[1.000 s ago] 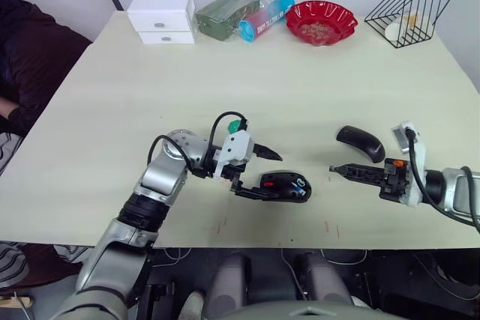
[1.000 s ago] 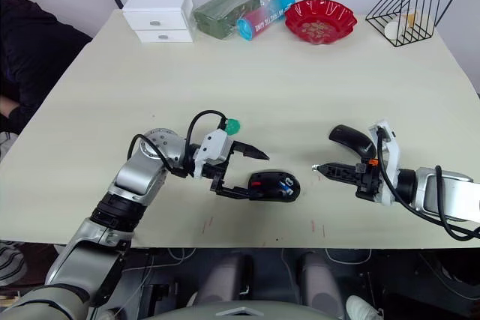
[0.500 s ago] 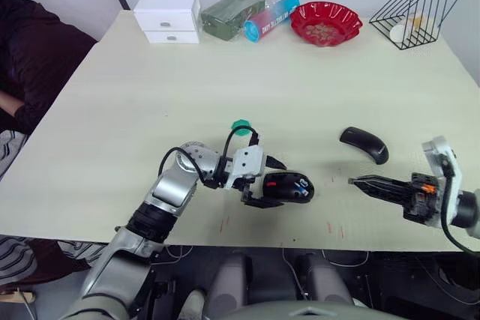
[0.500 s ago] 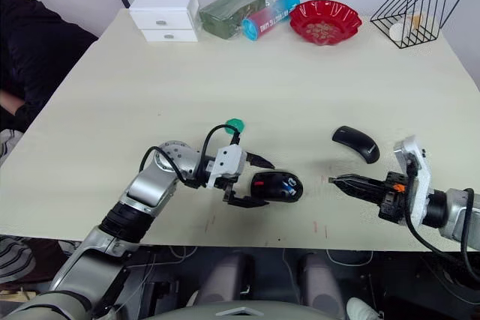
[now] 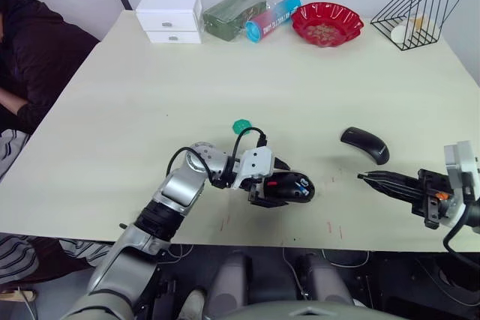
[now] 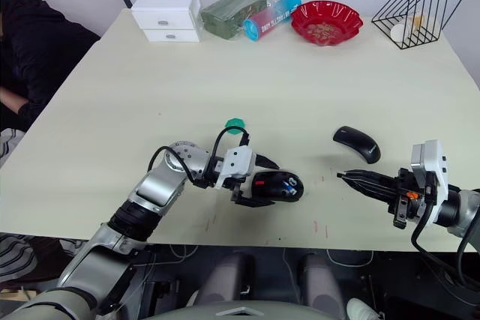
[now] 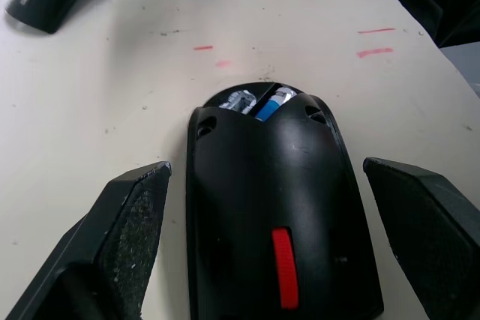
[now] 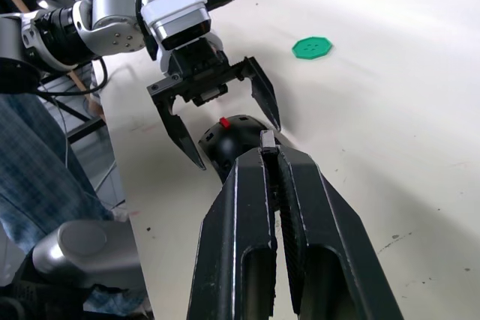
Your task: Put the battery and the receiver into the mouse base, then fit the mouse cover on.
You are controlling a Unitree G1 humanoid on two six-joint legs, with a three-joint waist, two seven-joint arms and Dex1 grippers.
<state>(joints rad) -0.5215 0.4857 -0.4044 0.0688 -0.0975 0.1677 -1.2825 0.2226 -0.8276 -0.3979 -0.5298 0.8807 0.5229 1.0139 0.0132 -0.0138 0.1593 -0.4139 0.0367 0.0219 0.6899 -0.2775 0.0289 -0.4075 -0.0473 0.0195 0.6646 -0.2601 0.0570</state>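
The mouse base (image 5: 291,187) lies near the table's front edge, black with a red patch (image 7: 283,277). In its open rear I see the blue and white battery (image 7: 271,102), and the small grey piece beside it looks like the receiver (image 7: 238,100). My left gripper (image 5: 271,183) is open, one finger (image 7: 127,222) on each side of the base with gaps. The mouse cover (image 5: 365,145), a plain black shell, lies to the right of the base. My right gripper (image 5: 362,177) is shut, pointing at the base from the right, a hand's width away.
A green toothed disc (image 5: 241,125) lies just behind my left wrist. Along the far edge stand a white drawer box (image 5: 169,16), a green packet (image 5: 230,11), a blue-pink tube (image 5: 270,16), a red bowl (image 5: 326,22) and a wire rack (image 5: 416,9). A person's dark sleeve (image 5: 30,58) is at the left.
My right gripper has drawn back to the right, away from the mouse base. My left gripper has come down, so its fingers now flank the base.
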